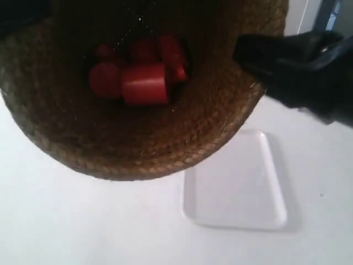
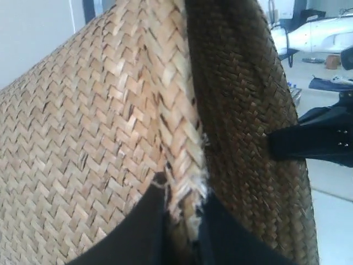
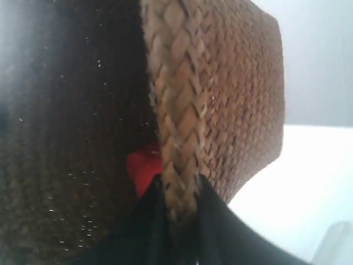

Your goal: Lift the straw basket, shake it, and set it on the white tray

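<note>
White worktop (image 1: 83,221), plain and glossy, carrying the items below.

1. Straw basket (image 1: 138,149): brown braided straw, wide round rim, dark interior. Held up clear of the worktop and tipped so that its mouth faces the exterior camera; not on the tray.
2. Red cylinders (image 1: 144,83): several, lumped together at the bottom of the basket; exact count unclear.
3. White tray (image 1: 237,182): rectangular, rounded corners, low rim. Lies flat on the worktop; in the exterior view the raised basket's rim overlaps its far left corner.
4. Left end effector (image 2: 182,193): black fingers pinching the braided rim, one on the outer wall, one on the inner.
5. Right end effector (image 3: 179,193): black fingers pinching the rim likewise, a red cylinder showing just beside the inner finger.
</note>
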Action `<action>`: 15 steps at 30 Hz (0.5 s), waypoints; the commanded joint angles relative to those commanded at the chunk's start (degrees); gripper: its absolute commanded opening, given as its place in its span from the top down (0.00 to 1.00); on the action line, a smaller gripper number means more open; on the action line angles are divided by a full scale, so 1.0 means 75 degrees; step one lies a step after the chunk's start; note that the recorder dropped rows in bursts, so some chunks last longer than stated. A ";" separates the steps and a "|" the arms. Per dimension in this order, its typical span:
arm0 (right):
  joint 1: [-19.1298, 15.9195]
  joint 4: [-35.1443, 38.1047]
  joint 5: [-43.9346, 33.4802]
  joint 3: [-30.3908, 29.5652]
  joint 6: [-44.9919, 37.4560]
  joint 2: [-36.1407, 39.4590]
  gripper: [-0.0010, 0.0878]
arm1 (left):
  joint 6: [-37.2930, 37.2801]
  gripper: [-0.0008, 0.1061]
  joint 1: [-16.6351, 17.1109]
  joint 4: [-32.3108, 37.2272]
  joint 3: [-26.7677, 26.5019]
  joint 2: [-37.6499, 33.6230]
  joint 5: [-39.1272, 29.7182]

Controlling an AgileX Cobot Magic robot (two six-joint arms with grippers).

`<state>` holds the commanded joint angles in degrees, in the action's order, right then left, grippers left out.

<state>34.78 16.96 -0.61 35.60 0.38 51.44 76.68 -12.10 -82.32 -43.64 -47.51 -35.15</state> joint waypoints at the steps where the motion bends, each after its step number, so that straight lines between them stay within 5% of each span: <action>1: 0.0090 0.0060 -0.0476 0.0145 0.0180 -0.0166 0.99 | 0.0000 0.99 0.0000 -0.0001 -0.0116 0.0181 -0.0536; 4: 0.0455 0.0130 -0.1341 0.0506 0.0207 -0.1066 0.99 | -0.0249 0.99 0.0000 -0.0022 -0.0373 0.0865 -0.1160; 7: 0.0457 -0.0031 -0.0390 0.0201 0.0112 -0.1349 0.99 | -0.0229 0.99 0.0000 -0.0022 -0.0196 0.1095 0.0020; 10: 0.0234 -0.0197 0.0795 -0.0268 -0.0099 -0.0548 0.99 | -0.0111 0.99 0.0000 -0.0022 0.0112 0.0761 0.1176; 15: 0.0484 0.0136 -0.1323 0.0714 0.0668 -0.1009 0.99 | -0.0680 0.99 0.0000 0.0071 -0.0690 0.1338 -0.0093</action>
<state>38.40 17.98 -10.53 40.96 5.39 43.87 71.58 -12.10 -81.79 -48.82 -37.47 -35.84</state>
